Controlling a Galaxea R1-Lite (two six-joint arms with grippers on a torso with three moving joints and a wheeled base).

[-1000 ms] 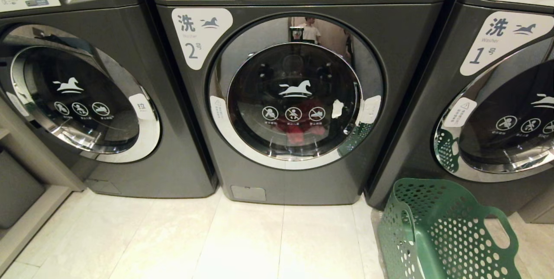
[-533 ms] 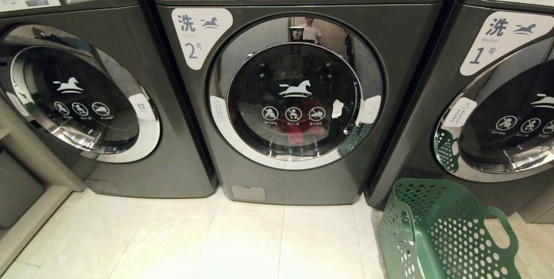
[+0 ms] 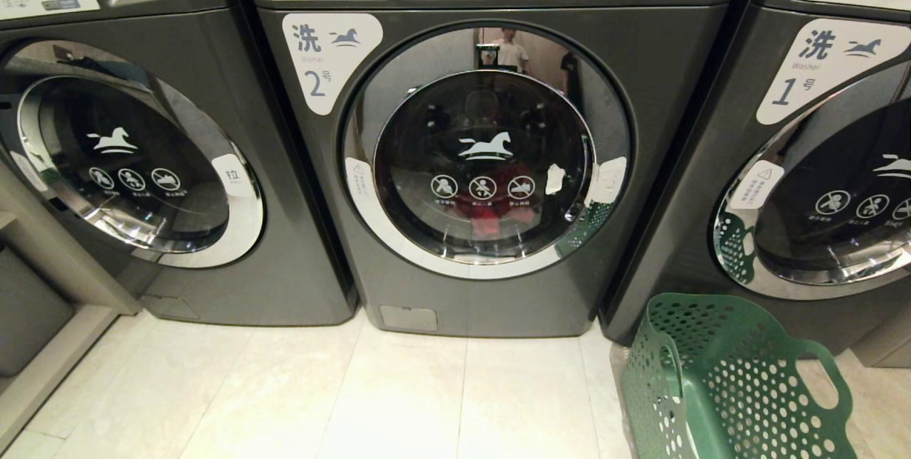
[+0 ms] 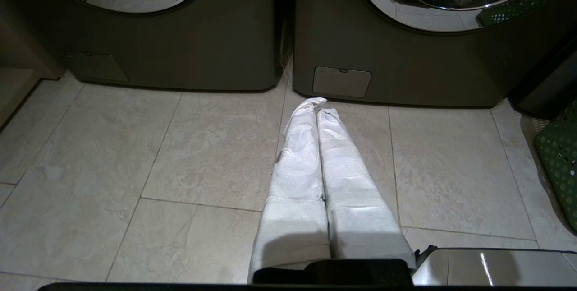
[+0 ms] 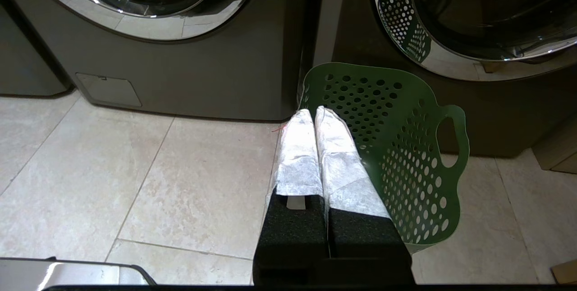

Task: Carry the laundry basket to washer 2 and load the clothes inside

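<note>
Only the wrist views show the left gripper (image 4: 315,107) and right gripper (image 5: 314,115), fingers pressed together, empty; overhead, washer 2 (image 3: 484,160) holds red clothes (image 3: 491,206), laundry basket (image 3: 733,381) lower right.

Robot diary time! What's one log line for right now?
washer 2: door shut, red clothes inside | laundry basket: empty, on floor by washer 1 | left gripper: shut, idle | right gripper: shut, idle

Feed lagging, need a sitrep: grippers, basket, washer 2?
Left gripper and right gripper shut, empty. Laundry basket on the floor by washer 1. Washer 2 door closed, red garment inside. Nothing in the way.
</note>
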